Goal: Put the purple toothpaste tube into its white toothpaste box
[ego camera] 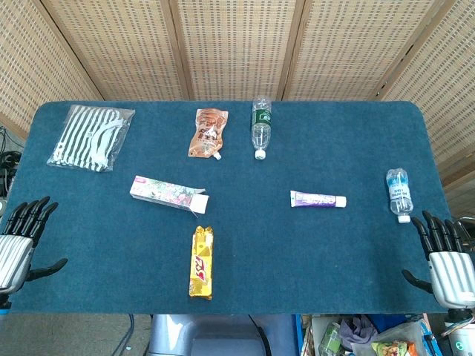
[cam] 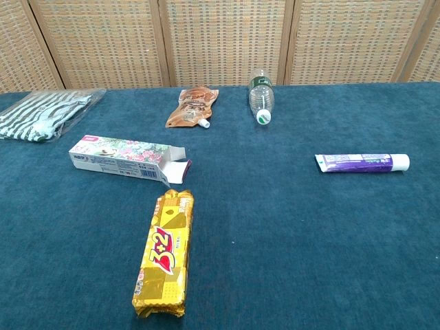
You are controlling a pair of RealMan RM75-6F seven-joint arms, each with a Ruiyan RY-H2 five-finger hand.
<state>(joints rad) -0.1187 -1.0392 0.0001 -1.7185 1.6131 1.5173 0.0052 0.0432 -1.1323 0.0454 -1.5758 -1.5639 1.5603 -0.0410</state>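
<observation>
The purple toothpaste tube (ego camera: 318,199) (cam: 362,163) lies flat on the blue table, right of centre, white cap pointing right. The white toothpaste box (ego camera: 168,193) (cam: 129,158) with a floral print lies left of centre, its end flap open toward the right. My left hand (ego camera: 20,241) hangs at the table's front left edge, fingers spread, holding nothing. My right hand (ego camera: 445,259) is at the front right edge, also with fingers apart and empty. Both hands are far from the tube and the box. Neither hand shows in the chest view.
A yellow snack bar (ego camera: 200,262) (cam: 163,253) lies in front of the box. At the back are a brown spouted pouch (ego camera: 208,133) (cam: 190,107), a clear bottle (ego camera: 260,127) (cam: 261,95) and a striped bag (ego camera: 90,136) (cam: 42,113). A small water bottle (ego camera: 398,193) lies at the right edge.
</observation>
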